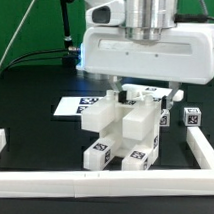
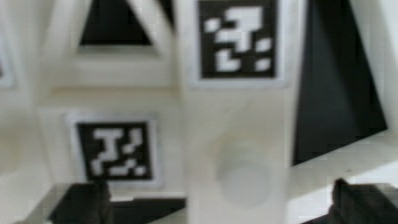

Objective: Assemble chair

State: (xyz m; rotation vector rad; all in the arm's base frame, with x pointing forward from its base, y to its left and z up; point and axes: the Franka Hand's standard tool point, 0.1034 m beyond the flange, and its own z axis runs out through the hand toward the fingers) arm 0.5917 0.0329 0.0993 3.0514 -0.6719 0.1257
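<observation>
The chair parts (image 1: 121,131) stand joined as a chunky white block cluster with black-and-white tags at the table's middle. My gripper (image 1: 123,93) hangs straight over them, just under the large white robot body, its fingers touching or nearly touching the top of the cluster. In the wrist view, a white upright bar of the chair (image 2: 240,150) with a tag above it runs between my two dark fingertips (image 2: 89,205). The gripper (image 2: 226,205) is open, with the fingers standing apart on either side of the bar. A second tagged part (image 2: 116,145) lies beside it.
The marker board (image 1: 73,107) lies flat behind the cluster toward the exterior view's left. Two small tagged cubes (image 1: 192,116) sit at the exterior view's right. The plain white border rail (image 1: 102,183) runs along the front and up the right side (image 1: 202,148).
</observation>
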